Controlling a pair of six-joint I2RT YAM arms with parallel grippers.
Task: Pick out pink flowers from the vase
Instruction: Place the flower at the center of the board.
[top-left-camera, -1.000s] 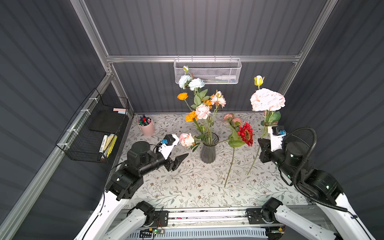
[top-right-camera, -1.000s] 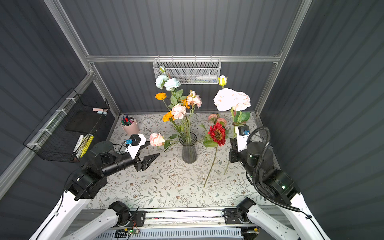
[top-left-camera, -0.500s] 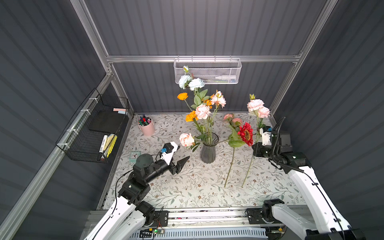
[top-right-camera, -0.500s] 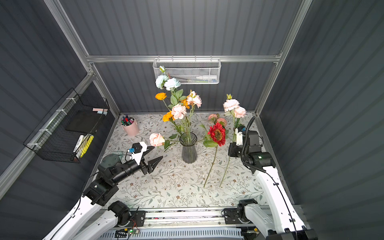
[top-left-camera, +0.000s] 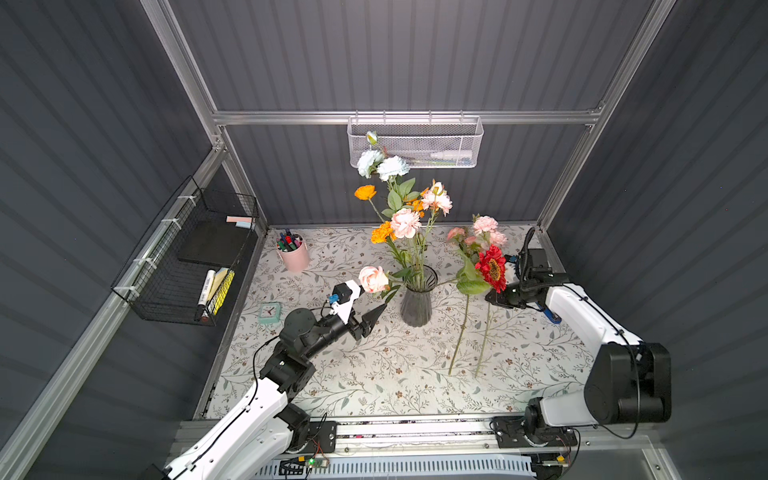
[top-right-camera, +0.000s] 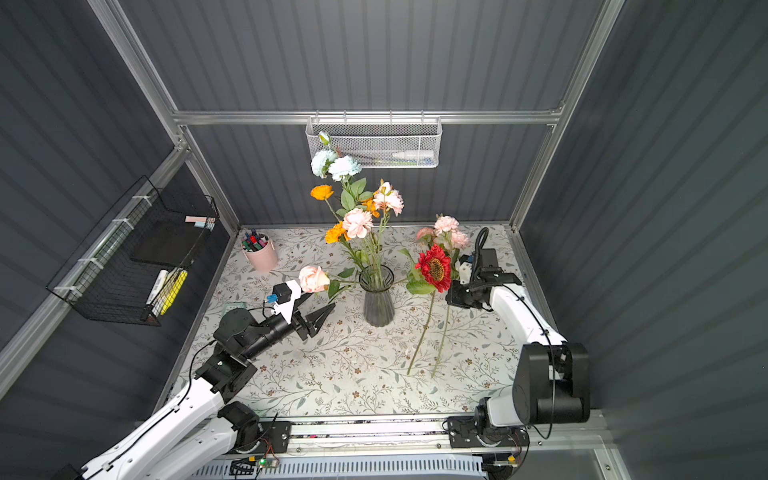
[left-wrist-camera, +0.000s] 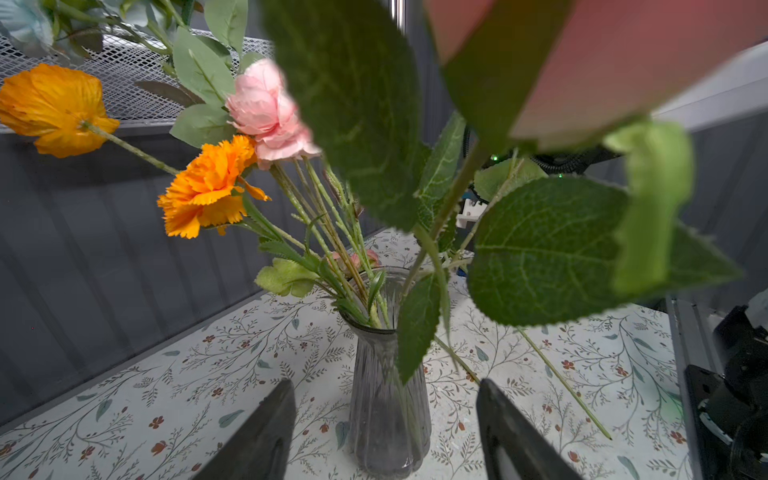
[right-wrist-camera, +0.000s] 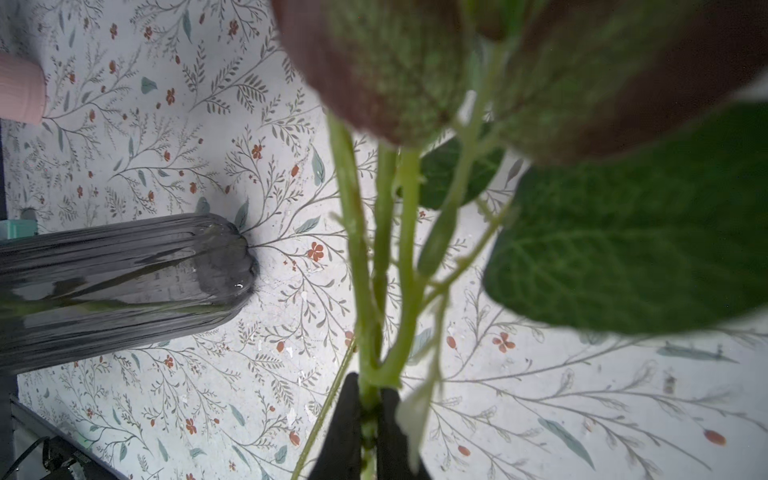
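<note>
Floral-print cloth (top-left-camera: 365, 386) fills the lower middle of both top views. At its centre stands the vase (top-left-camera: 417, 309), with pink flowers (top-left-camera: 405, 222) rising from its mouth and a pink rose (top-left-camera: 372, 279) leaning out to the left. Left of the vase, the left gripper (top-right-camera: 321, 302) hangs released, jaws apart, just under that rose. Right of centre, the right gripper (top-left-camera: 493, 298) is clenched on the stem of a pink spray (top-left-camera: 485, 224), outside the vase.

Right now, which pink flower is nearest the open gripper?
The lone pink rose leaning low out of the vase, right beside the left gripper. The others sit higher or farther off.
</note>
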